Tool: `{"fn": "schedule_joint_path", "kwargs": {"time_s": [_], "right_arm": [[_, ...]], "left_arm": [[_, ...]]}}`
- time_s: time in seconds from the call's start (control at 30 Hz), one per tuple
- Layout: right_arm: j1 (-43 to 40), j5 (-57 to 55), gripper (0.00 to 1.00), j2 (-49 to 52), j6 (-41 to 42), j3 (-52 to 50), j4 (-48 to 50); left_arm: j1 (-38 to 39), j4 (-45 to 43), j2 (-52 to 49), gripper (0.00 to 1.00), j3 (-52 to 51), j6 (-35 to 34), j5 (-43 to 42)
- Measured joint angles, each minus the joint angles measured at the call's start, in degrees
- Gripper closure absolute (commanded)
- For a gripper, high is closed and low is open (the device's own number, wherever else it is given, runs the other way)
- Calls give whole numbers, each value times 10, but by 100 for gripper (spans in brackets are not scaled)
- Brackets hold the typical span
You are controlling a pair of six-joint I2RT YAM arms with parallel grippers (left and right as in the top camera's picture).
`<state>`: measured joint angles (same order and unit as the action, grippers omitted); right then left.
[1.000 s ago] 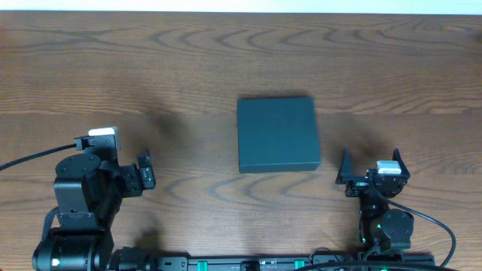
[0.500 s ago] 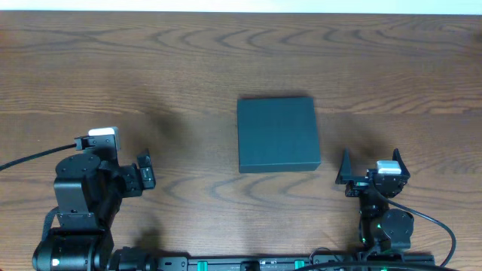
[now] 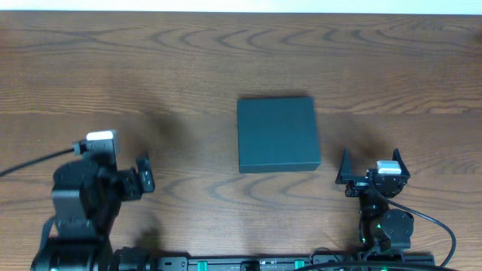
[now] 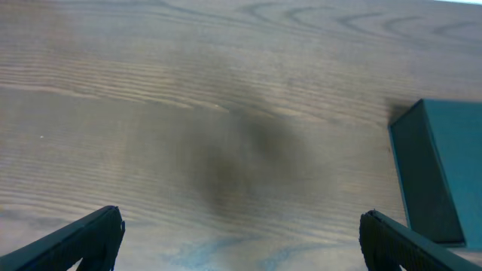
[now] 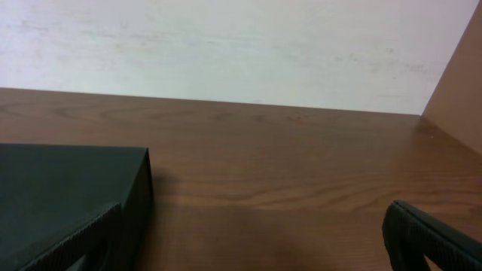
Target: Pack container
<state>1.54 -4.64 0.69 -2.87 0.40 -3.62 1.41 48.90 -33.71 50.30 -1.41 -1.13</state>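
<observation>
The container (image 3: 277, 134) is a dark teal-grey box lying shut, lid down, at the middle of the wooden table. It also shows at the right edge of the left wrist view (image 4: 444, 173) and at the lower left of the right wrist view (image 5: 68, 188). My left gripper (image 3: 144, 172) is open and empty, well to the left of the box, its fingers wide apart over bare wood (image 4: 241, 245). My right gripper (image 3: 371, 162) is open and empty just off the box's front right corner, its left finger near the box's side (image 5: 252, 245).
The wooden table (image 3: 151, 68) runs to a pale wall at the back (image 5: 226, 45). No other loose objects show in any view. The arm bases stand at the front edge.
My left arm has shifted slightly toward the front edge. The right arm and the container have not moved.
</observation>
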Motion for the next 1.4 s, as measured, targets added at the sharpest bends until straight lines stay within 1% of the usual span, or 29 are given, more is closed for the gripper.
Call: {"fn": "schedule_joint_path", "kwargs": {"time_s": [0.17,0.23,0.33,0.43,0.6,0.73,0.87,0.93,1.07,1.4], "right_arm": [[0,-1,1,0,0,0,0],[0,-1,1,0,0,0,0],[0,-1,1,0,0,0,1],[0,-1,1,0,0,0,0],[0,-1,1,0,0,0,0],[0,-1,1,0,0,0,0],[0,-1,1,0,2,0,0],[0,-1,1,0,2,0,0],[0,-1,1,0,2,0,0],[0,-1,1,0,3,0,0]], "left_arm": [[0,67,103,1,0,0,-26],[0,73,145,1,-7,0,-39],[0,61,210,1,-39,0,-54],[0,3,259,1,-96,0,-62],[0,-183,322,1,-207,0,-64],[10,-332,330,1,-269,10,-62],[37,-439,331,1,-319,35,-53],[49,-461,331,1,-339,47,-45],[59,-468,331,1,-371,61,-32],[59,-491,331,1,-440,59,-8]]}}
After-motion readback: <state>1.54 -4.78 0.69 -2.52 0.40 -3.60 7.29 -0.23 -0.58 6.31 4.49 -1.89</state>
